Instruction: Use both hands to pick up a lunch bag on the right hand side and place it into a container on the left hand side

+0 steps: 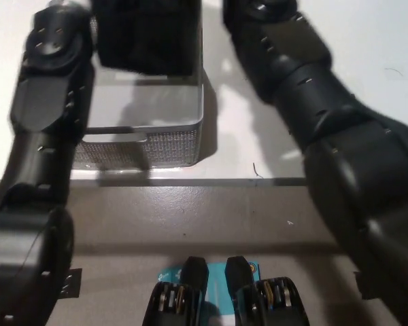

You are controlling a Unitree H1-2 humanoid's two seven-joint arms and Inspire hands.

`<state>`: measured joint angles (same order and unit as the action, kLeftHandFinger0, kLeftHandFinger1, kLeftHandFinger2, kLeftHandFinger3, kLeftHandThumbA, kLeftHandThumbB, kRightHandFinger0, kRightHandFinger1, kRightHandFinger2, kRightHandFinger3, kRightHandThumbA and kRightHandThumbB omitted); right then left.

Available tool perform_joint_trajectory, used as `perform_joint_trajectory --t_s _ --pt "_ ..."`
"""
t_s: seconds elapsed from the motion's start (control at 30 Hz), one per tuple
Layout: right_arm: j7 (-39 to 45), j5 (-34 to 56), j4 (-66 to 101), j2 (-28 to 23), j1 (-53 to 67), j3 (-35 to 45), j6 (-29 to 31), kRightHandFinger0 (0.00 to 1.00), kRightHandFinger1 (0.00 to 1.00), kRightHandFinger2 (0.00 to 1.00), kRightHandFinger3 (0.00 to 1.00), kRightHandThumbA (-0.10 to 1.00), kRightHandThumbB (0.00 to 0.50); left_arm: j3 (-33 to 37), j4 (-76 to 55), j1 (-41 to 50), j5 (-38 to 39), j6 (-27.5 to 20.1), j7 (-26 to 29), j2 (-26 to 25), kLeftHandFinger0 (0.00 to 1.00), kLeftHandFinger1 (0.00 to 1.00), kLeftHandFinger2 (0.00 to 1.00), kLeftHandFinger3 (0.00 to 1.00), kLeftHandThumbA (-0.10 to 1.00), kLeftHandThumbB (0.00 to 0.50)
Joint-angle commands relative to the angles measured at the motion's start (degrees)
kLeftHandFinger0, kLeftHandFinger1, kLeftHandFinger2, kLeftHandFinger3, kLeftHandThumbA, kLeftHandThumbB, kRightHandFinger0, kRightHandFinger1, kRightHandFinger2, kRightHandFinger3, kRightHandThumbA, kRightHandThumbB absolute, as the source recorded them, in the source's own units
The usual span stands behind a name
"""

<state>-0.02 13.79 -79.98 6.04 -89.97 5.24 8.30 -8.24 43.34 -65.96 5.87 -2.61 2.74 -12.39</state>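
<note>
- Head view, looking steeply down: the lunch bag is a plain black, boxy shape with a fairly straight lower edge; no strap, zip or print can be made out on it, and its top runs out of the picture.
- It sits at the top of the frame, over the far part of the container, between the two arms. Whether it rests on the container's floor or hangs above it cannot be told.
- That container is a pale grey mesh basket with perforated walls, a slot handle in its near wall and a smooth light floor. It stands on the left part of the white table, close to the table's front edge.
- Neither hand shows in this picture: both arms run up and out past the top edge on either side of the bag, so I cannot tell whether the fingers are clasped on the bag or released.
- A dark arm on the left side of the picture lies over the container's left wall and hides it.
- Another dark arm crosses the table from the lower right toward the bag, covering much of the tabletop to the right of the container.
- A small dark curled mark lies on the table near its front edge, just right of the container.
- Below the table edge is a grey-brown floor.
</note>
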Motion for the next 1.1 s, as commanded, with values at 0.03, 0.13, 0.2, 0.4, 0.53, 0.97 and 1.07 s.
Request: perform_joint_trajectory --t_s 0.03,0.13,0.2,0.4,0.53,0.97,1.07 --pt "7.86 -2.82 -0.57 7.36 -6.1 -2.7 1.06 1.0 1.0 1.0 1.0 1.0 0.165 -2.5 -9.48 1.3 2.66 1.38 -0.45 -1.22 1.0 1.0 1.0 1.0 1.0 0.257" --pt "8.63 -3.88 -0.92 8.7 -5.54 -3.68 1.67 1.0 1.0 1.0 1.0 1.0 0.158 -3.59 -12.8 4.45 2.13 2.66 0.67 -1.33 1.0 1.0 1.0 1.0 1.0 0.257" --pt "8.74 -4.42 -1.18 9.26 -5.38 -4.29 1.71 1.0 1.0 1.0 1.0 1.0 0.155 -4.43 -13.89 5.76 2.27 2.26 1.13 -1.24 1.0 1.0 1.0 1.0 1.0 0.241" --pt "8.42 -4.84 -1.51 10.1 -4.72 -4.82 1.43 1.0 1.0 1.0 1.0 1.0 0.157 -5.16 -15.28 7.63 2.47 3.24 0.53 -1.61 1.0 1.0 1.0 1.0 1.0 0.215" --pt "-0.06 -11.13 -1.96 8.28 -2.4 -9.89 -2.17 1.0 1.0 1.0 1.0 1.0 0.116 1.98 -12.03 7.78 -1.12 12.98 -8.09 -6.91 1.0 1.0 1.0 1.0 1.0 0.255" --pt "-8.41 -28.19 1.69 -8.12 3.95 -31.02 -5.86 1.0 1.0 1.0 1.0 0.71 0.087 34.94 -5.85 4.39 -29.53 -0.83 -27.23 -35.01 1.0 1.0 1.0 1.0 1.0 0.317" --pt "-7.28 -22.19 5.21 -12.25 6.91 -25.1 0.4 1.0 1.0 1.0 1.0 0.58 0.105 35.74 -9.27 5.77 -29.88 -3.19 -28.79 -40.3 1.0 1.0 1.0 1.0 1.0 0.307"
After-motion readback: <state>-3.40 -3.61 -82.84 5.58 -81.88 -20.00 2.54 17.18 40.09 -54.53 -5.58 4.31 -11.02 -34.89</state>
